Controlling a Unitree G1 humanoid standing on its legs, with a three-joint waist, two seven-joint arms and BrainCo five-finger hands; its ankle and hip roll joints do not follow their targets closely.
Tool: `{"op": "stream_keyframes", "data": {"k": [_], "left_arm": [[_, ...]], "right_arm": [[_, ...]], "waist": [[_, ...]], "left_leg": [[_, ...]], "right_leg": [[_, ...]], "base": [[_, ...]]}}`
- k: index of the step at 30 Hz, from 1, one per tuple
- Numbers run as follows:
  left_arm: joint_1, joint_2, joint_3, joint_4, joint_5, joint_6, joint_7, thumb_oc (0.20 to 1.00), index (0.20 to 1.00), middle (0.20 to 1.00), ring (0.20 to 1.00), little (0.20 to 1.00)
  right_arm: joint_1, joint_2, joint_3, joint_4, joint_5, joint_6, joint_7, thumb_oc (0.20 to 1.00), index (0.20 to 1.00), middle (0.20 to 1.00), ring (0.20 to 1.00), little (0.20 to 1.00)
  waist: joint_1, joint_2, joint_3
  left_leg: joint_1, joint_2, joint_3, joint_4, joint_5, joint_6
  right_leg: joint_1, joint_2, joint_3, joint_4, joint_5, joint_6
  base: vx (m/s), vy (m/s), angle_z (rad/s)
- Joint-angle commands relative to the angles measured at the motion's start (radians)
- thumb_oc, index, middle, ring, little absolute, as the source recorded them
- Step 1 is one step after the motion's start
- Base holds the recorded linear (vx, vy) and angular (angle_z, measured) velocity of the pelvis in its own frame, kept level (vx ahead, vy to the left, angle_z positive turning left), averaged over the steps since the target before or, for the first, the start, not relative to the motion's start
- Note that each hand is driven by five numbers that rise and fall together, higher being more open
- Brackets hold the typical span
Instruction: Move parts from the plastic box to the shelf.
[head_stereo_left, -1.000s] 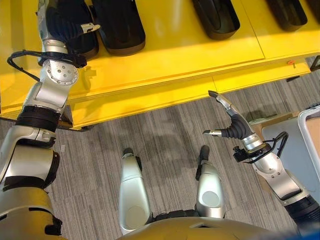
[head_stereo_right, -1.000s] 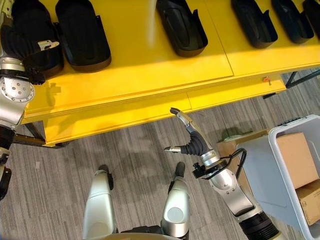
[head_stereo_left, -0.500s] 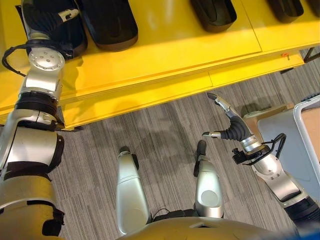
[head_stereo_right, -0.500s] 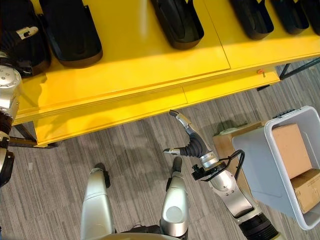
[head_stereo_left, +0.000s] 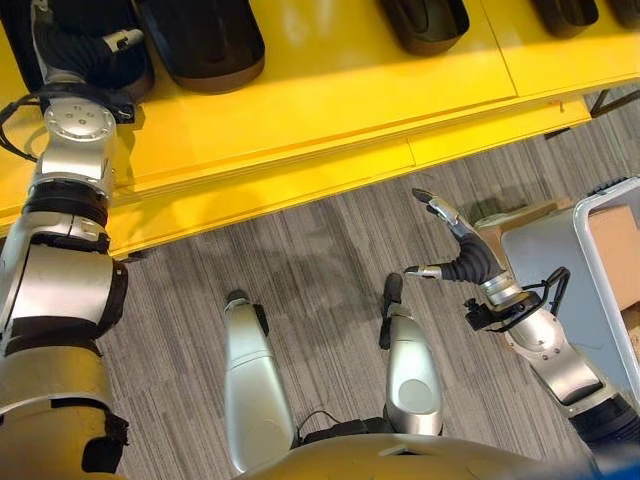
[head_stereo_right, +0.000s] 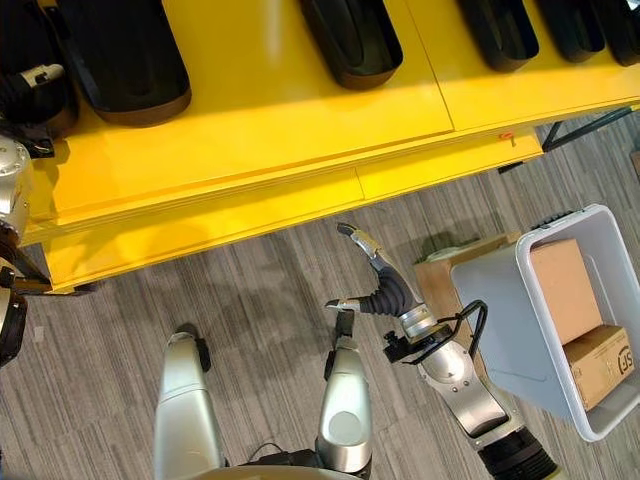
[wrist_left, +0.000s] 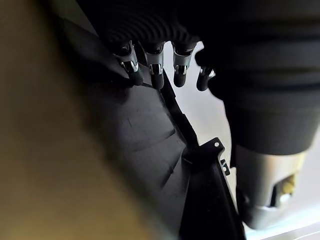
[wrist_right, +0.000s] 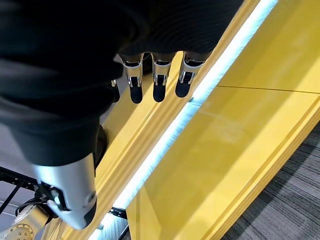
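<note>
My left hand (head_stereo_left: 85, 45) is resting up on the yellow flat-topped shelf (head_stereo_left: 330, 70), over the end of a long black moulded plastic part (wrist_left: 145, 135). In its wrist view my fingers (wrist_left: 155, 62) are held out straight and open above that part — they are not clamping it. The part's long axis is running straight out ahead of my fingertips, in line with the forearm, so any parting from it should, I judge, be a lift and a pull back along that axis rather than a slide sideways.

Just beside it, on my thumb side, a second black moulded part (head_stereo_left: 205, 45) is lying parallel, and more of the same kind (head_stereo_right: 350, 40) are lined up further along the shelf.

My right hand (head_stereo_right: 375, 290) is hanging low over the grey striped floor (head_stereo_left: 300, 260), fingers spread and relaxed, holding nothing. The pale grey plastic box (head_stereo_right: 520, 300) is lying well apart from it, off to the outer side and behind its fingertips, with brown cardboard cartons (head_stereo_right: 565, 290) inside. That hand is plainly the nearer one to the box — the next pickup, I would guess, is falling to it, and it is calling for a turn outward first.
</note>
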Motion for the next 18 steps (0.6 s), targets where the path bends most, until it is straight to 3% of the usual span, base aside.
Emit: {"op": "stream_keyframes", "data": {"k": [1,18], "left_arm": [[-0.048,0.017,0.011,0.059,0.027,-0.006,-0.019,1.000,1.000,1.000,1.000,1.000],[-0.013,0.061,0.059,0.114,0.067,0.032,-0.026,1.000,1.000,1.000,1.000,1.000]], "right_arm": [[-0.011,-0.042,-0.056,-0.026,0.041,-0.057,-0.002,1.000,1.000,1.000,1.000,1.000],[0.036,-0.070,-0.064,-0.051,0.047,-0.054,0.027,1.000,1.000,1.000,1.000,1.000]], "waist": [[0.021,0.005,0.010],[0.029,-0.019,0.011]], "left_leg": [[0.075,-0.019,0.103,-0.166,0.074,0.048],[0.036,-0.016,0.100,-0.136,0.059,0.050]], "right_leg": [[-0.027,-0.013,0.018,0.158,-0.081,0.033],[-0.036,-0.009,0.016,0.134,-0.054,0.037]], "base": [[0.00,0.000,0.00],[0.00,0.000,0.00]]}}
